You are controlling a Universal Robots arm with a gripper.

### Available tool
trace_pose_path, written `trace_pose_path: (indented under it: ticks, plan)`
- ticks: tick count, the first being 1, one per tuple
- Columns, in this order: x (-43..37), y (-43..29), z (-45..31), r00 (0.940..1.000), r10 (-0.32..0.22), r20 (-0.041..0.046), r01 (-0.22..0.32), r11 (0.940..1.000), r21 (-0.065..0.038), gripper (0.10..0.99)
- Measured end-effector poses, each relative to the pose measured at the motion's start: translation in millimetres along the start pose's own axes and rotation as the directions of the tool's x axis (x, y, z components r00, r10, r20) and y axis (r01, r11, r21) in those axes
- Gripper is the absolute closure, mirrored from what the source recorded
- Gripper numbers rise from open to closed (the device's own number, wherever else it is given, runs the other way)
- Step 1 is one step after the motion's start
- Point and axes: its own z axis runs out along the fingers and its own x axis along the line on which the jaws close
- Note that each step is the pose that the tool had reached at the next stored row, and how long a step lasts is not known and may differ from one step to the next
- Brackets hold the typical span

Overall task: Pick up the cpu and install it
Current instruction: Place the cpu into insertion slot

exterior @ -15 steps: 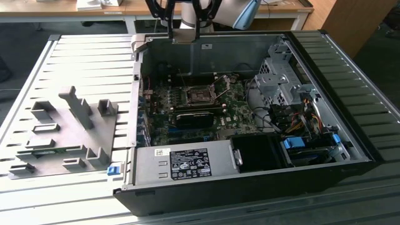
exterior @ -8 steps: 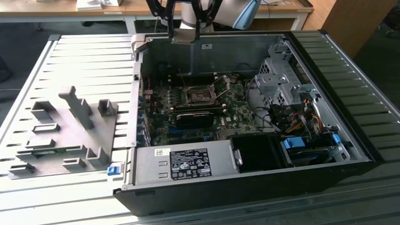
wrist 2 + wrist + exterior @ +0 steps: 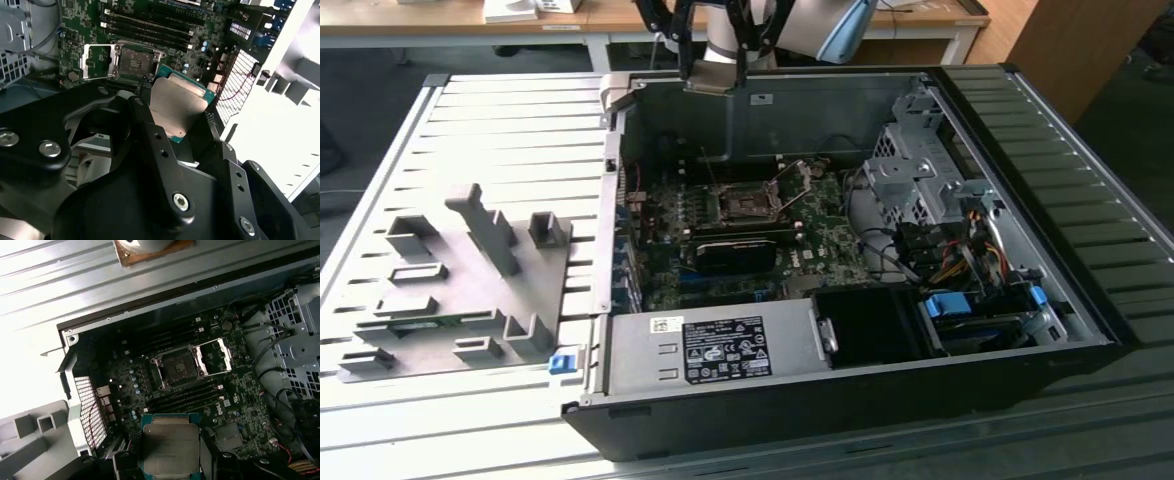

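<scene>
Gripper (image 3: 716, 68) pinches the cpu (image 3: 716, 82) by two edges at the exterior view's top centre, above the open computer case (image 3: 1067, 250). Mid-frame, the black socket (image 3: 744, 205) (seemingly uncovered) sits well apart from it.

Robotics lab, open PC case (image 3: 881, 395) on slotted alu bench (image 3: 507, 130), office desks (image 3: 400, 22) behind

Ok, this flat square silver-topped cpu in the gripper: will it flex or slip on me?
The silver-topped square cpu looks like a rigid metal-capped plate, so probably stiff and light. The black fingers pinch only its thin edges, so it may slip or tilt if bumped. Its green board rim looks thin, likely fragile.
</scene>
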Motion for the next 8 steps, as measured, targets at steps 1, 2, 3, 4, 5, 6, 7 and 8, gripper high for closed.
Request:
trace_pose_path:
  ticks: [1, 2, 3, 4, 5, 6, 7, 8]
  plan:
    - [0.0, 0.1, 0.1, 0.9999, 0.013, 0.0005, -0.013, 0.9999, 0.0, 0.541]
    - [0.1, 0.2, 0.2, 0.9997, 0.025, 0.001, -0.025, 0.9997, 0.0, 0.541]
    - [0.1, 0.3, 0.2, 0.9993, 0.036, 0.0015, -0.036, 0.9993, 0.0, 0.541]
    - [0.1, 0.4, 0.3, 0.9989, 0.048, 0.0019, -0.048, 0.9989, 0.0, 0.541]
    - [0.1, 0.5, 0.4, 0.9982, 0.059, 0.0024, -0.059, 0.9982, 0.0, 0.541]
    - [0.2, 0.6, 0.4, 0.9975, 0.071, 0.0029, -0.071, 0.9975, 0.0, 0.541]
    - [0.2, 0.6, 0.5, 0.9967, 0.082, 0.0034, -0.082, 0.9967, 0.0, 0.541]
    - [0.2, 0.7, 0.6, 0.9956, 0.094, 0.0039, -0.094, 0.9956, 0.0, 0.541]
